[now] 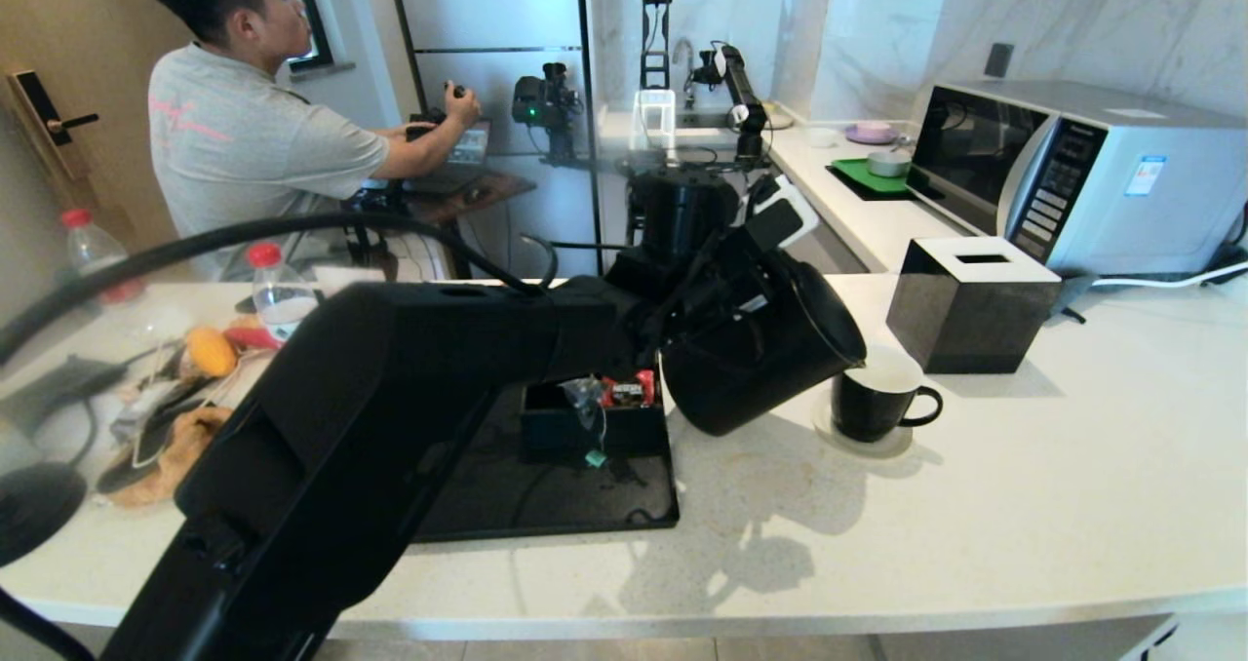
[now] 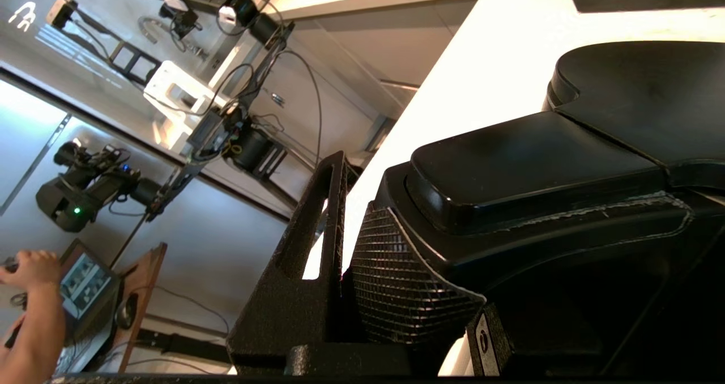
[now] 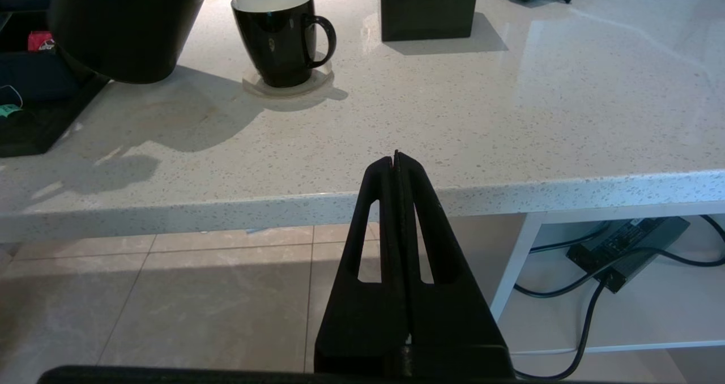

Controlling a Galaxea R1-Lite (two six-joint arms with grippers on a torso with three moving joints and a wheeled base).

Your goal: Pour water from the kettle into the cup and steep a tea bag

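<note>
Left gripper of mine clenched on kettle handle, kettle tipped spout-down over cup just beyond; right gripper clamped empty, parked off counter edge.

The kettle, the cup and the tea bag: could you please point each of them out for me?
kettle (image 1: 756, 364), head view, on its tilted black body.
cup (image 1: 868, 409), head view, on its black outer wall.
tea bag (image 1: 586, 394), head view, on the grey translucent pouch in the black box.

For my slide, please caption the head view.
Left gripper tilts the kettle over the cup.
</note>
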